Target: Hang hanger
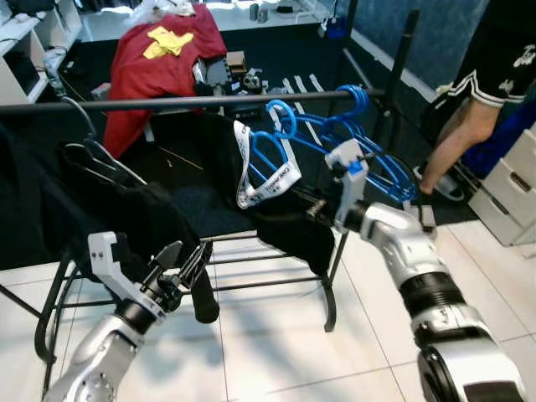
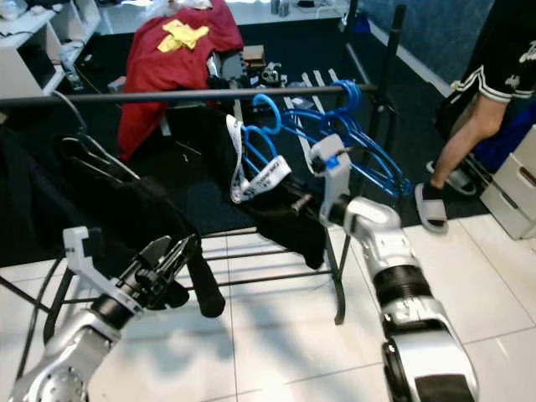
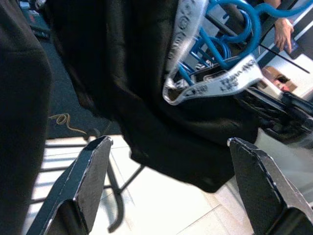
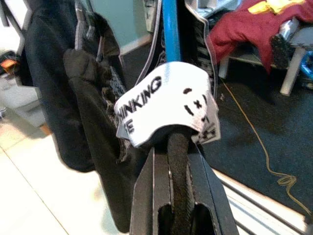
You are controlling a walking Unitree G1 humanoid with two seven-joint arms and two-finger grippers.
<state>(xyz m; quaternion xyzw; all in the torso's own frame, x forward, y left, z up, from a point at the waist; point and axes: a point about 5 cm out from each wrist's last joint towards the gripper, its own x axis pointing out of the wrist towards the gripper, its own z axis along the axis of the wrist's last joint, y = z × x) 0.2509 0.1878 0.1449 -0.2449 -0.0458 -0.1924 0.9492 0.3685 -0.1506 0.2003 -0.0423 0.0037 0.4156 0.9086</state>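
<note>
Nearest, the left gripper (image 1: pixel 186 266) hovers low over glossy white floor tiles (image 1: pixel 276 352), its two long black fingers spread apart and grasping nothing. Just beyond it stands a black metal clothes rack (image 1: pixel 251 285) with thin lower bars. The right gripper (image 4: pixel 178 196) reaches in at mid height, its black fingers clenched on the fabric of a black garment (image 1: pixel 289 222) with a white printed strap (image 1: pixel 255 180), carried by a blue plastic hanger. The hanger's curved hook sits at the horizontal black rail (image 1: pixel 167 103), beside several more blue hangers (image 1: pixel 368 155) hooked there. Dark clothing (image 1: pixel 100 201) on a thin wire hanger fills the rail's left part. Farther back lie dark carpet, a red cloth heap (image 1: pixel 167 63) with yellow patches, white shelving, and a person's legs (image 1: pixel 456 138) at right.
</note>
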